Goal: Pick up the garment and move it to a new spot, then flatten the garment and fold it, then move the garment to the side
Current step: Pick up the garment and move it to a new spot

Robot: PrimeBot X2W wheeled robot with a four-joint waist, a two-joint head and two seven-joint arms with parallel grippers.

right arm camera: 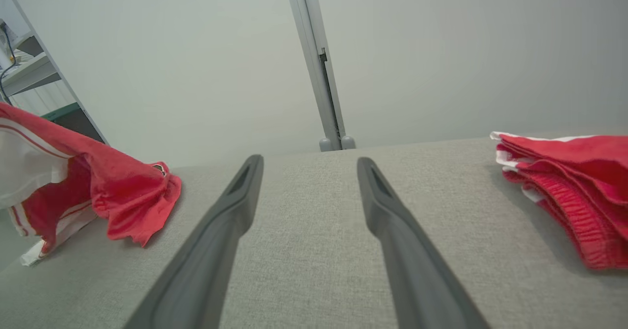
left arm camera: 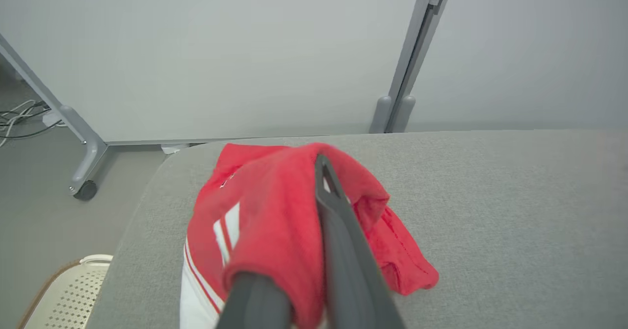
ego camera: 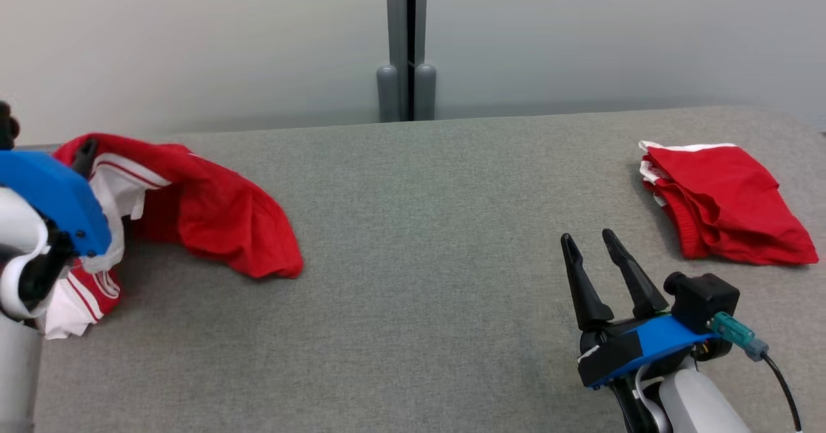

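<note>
Nearest the robot, the right gripper (ego camera: 588, 242) is hovering low over the front right of the grey padded table (ego camera: 419, 239), its two dark fingers spread apart and holding nothing. It is probably waiting there because this step needs only one arm, and a parked hand is leaving the middle of the surface free. At the left edge, the left gripper (left arm camera: 301, 182) is pinching the garment (ego camera: 213, 220), a red piece with white panels and red stripes. The cloth is bunching between the fingers and draping over one of them, so the grip looks closed on a gathered fold rather than on a single edge. The gripped part is being held up off the surface while a red flap is trailing rightward onto the table and white fabric is hanging down beside the arm. That suggests the pick-up is underway and the carry to a new spot is not yet finished. A pale perforated basket (left arm camera: 73, 290) is sitting on the floor beside that corner. Farther back on the right, a folded red garment (ego camera: 729, 204) is lying well apart from the work. Beyond the table, a grey partition post (ego camera: 406, 46) is standing against the pale wall.
</note>
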